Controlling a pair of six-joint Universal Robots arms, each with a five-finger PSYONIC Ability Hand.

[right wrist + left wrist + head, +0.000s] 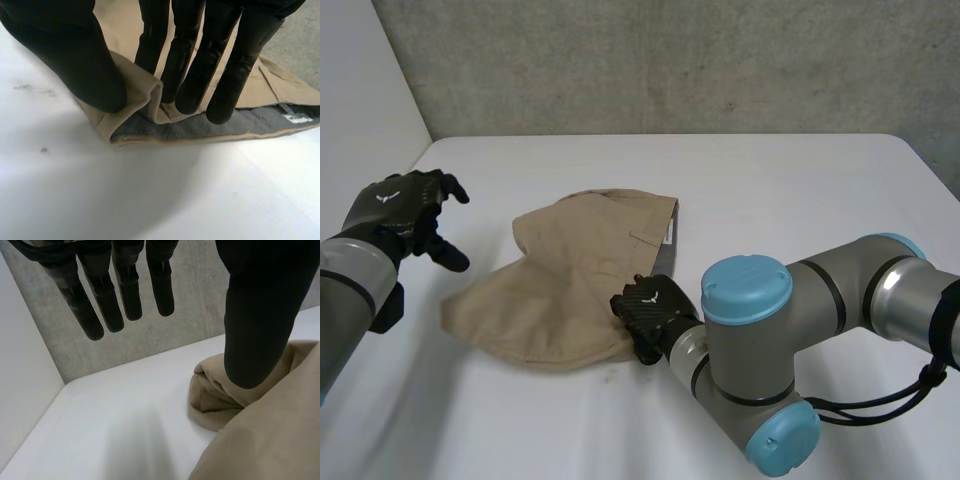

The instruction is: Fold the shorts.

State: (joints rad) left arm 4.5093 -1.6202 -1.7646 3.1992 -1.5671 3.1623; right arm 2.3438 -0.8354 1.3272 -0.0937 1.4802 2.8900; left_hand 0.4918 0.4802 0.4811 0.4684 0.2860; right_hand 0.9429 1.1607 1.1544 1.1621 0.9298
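The right hand [648, 312] pinches the near waistband corner of the tan cotton shorts [575, 285] between thumb and fingers. It should probably grip every layer and carry the corner across evenly. The left hand [405, 212] hovers beside them, fingers spread, empty. The shorts lie rumpled mid white worktop [790, 190], grey lining showing.

Lab setup: white table [800, 190], bare concrete wall [670, 60]

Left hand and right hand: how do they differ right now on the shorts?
The left hand is open, fingers straight, holding nothing; the right hand pinches a fold of the shorts between thumb and fingers. The left hand is beside the shorts, over the table; the right hand is at their near edge. Both are black.
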